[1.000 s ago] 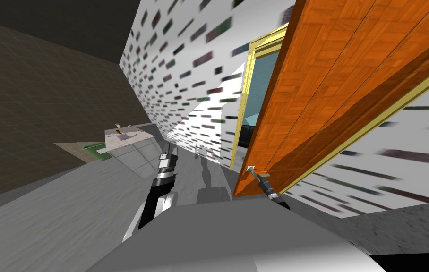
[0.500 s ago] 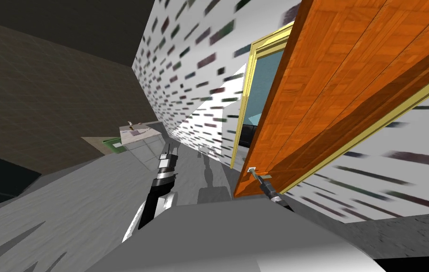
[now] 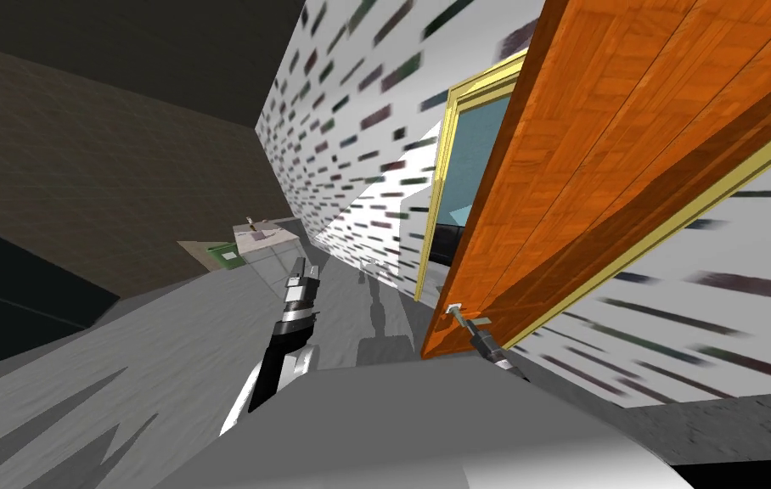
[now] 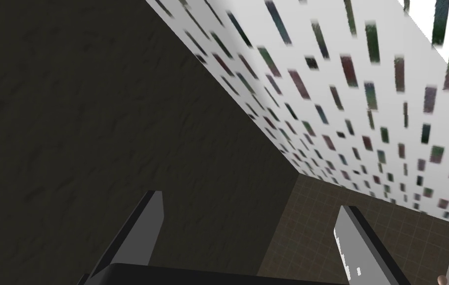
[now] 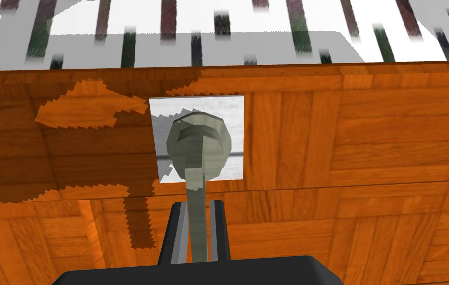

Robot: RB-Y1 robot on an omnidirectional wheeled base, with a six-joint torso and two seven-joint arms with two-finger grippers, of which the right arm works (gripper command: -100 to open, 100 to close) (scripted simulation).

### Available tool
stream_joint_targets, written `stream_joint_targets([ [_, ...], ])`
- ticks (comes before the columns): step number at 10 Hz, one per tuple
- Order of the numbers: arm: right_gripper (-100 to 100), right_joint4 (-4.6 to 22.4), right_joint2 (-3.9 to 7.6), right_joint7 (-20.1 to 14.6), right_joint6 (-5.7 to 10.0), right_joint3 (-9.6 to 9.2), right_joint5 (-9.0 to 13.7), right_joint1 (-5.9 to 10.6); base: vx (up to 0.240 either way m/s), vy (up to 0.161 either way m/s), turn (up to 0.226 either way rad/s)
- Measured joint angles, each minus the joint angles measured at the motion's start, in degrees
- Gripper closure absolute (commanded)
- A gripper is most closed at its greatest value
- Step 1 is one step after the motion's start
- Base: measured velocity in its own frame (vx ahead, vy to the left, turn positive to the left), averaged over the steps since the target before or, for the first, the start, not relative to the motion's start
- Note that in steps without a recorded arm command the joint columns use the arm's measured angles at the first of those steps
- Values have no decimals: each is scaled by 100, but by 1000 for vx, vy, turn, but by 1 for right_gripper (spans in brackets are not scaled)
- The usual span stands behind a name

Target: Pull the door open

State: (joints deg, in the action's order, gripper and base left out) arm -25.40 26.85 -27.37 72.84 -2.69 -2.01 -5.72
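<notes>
At the orange door (image 3: 596, 170), right gripper (image 5: 198, 203) fingers pinching its grey lever handle (image 5: 199, 141), left gripper (image 4: 249, 200) fingers spread apart

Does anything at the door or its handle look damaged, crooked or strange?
Nothing looks damaged. The door stands ajar from its yellow frame; the right gripper is shut squarely on the handle. Only jagged light patches on the wood beside the handle look odd, probably shadow edges.
</notes>
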Motion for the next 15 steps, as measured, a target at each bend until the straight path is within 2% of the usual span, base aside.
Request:
stream_joint_targets([
  [4, 100, 88, 55, -24, 97, 10, 2, 16, -145, -47, 124],
  [11, 100, 317, 76, -64, 333, -26, -33, 21, -197, -80, 160],
  [14, 100, 150, 96, -72, 271, -23, -33, -92, -129, -34, 71],
  [15, 100, 315, 69, -63, 301, 8, -68, 35, -157, -49, 100],
])
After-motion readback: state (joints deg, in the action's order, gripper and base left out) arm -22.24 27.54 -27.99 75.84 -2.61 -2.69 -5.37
